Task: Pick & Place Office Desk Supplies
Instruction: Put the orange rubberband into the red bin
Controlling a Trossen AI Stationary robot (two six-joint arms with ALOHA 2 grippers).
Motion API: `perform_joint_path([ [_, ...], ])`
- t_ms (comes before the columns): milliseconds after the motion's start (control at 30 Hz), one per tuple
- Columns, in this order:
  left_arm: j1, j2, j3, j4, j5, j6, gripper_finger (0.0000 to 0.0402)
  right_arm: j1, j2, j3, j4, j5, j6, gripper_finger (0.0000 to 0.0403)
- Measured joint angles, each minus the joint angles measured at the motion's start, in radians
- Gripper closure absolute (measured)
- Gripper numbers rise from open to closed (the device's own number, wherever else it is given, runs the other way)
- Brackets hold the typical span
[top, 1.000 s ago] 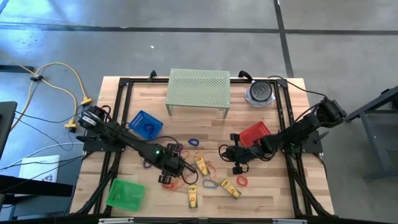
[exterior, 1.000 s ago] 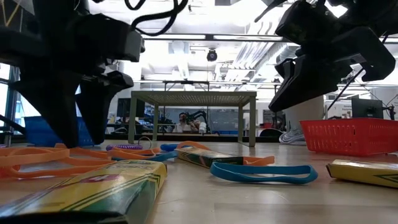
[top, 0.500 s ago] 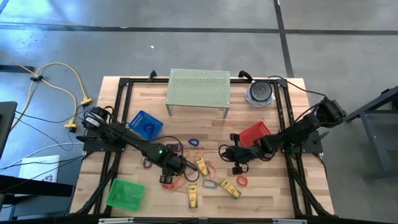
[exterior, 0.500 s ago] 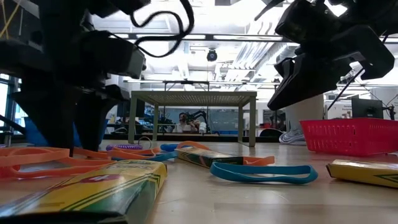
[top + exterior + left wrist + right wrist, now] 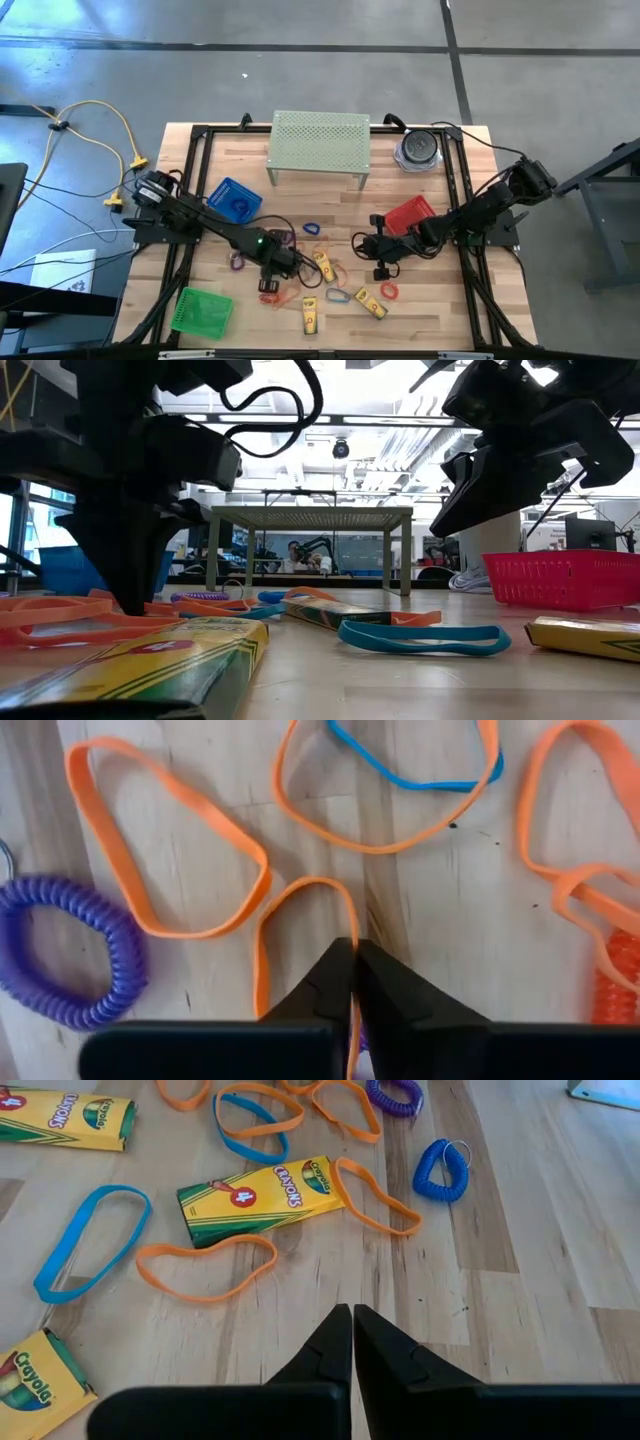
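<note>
Yellow boxes read "Crayola", one (image 5: 262,1198) with a "4". Left gripper (image 5: 353,948) was spread a second ago; now its fingers are clenched on an orange band (image 5: 300,935) at the table (image 5: 330,205), front left of centre. Right gripper (image 5: 352,1315) is clenched on nothing and hovers near the red basket (image 5: 410,214). Around: purple coil (image 5: 70,950), blue band (image 5: 420,770), blue coil (image 5: 442,1168), blue basket (image 5: 234,199), green basket (image 5: 201,308), stand (image 5: 319,142).
</note>
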Motion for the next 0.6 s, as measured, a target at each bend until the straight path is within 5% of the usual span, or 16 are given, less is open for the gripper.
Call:
perform_joint_path([
  [200, -0.036, -0.035, 0.03, -0.015, -0.118, 0.088, 0.04, 0.0, 0.0, 0.0, 0.041, 0.005, -0.017, 0.04],
  [400, -0.081, -0.166, 0.093, -0.206, -0.193, -0.056, 0.04, 0.053, 0.0, 0.0, 0.089, 0.157, -0.07, 0.04],
  [600, -0.112, -0.271, 0.097, 0.1, -0.219, 0.098, 0.04, 0.104, 0.0, 0.0, 0.138, 0.279, -0.098, 0.04],
])
